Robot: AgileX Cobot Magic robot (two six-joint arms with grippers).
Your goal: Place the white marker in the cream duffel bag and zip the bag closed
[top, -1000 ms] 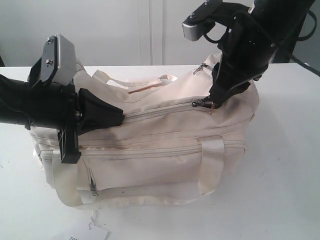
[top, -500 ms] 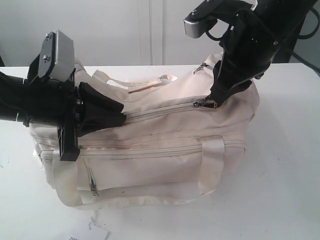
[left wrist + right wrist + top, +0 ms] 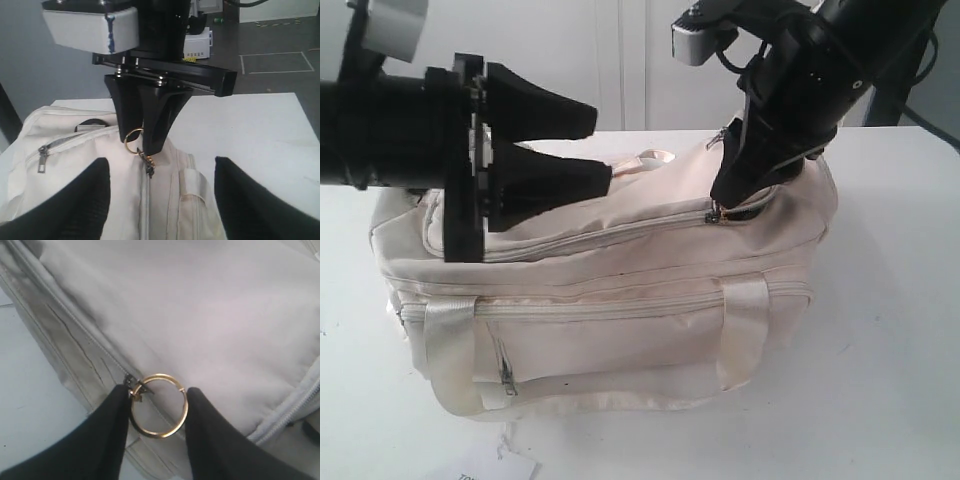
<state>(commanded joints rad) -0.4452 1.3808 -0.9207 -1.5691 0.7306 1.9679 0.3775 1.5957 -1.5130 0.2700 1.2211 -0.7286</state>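
Note:
The cream duffel bag [image 3: 620,330] lies on the white table, its top zip [image 3: 600,238] drawn shut along most of its length. At the bag's right end my right gripper [image 3: 727,205] is shut on the gold ring [image 3: 157,405] of the zip pull, one finger on each side of the ring [image 3: 132,141]. My left gripper [image 3: 602,145] hovers open above the bag's left half, and nothing lies between its fingers [image 3: 95,200]. The white marker is out of view.
A paper tag [image 3: 495,468] lies on the table [image 3: 890,350] by the bag's front left corner. The two cream straps [image 3: 745,330] hang down the bag's front. Beyond the far table edge there is floor and equipment [image 3: 197,42].
My left gripper has let go of the bag's left end, opened wide and risen above the bag. The right gripper has kept its hold on the ring and shifted slightly up and left.

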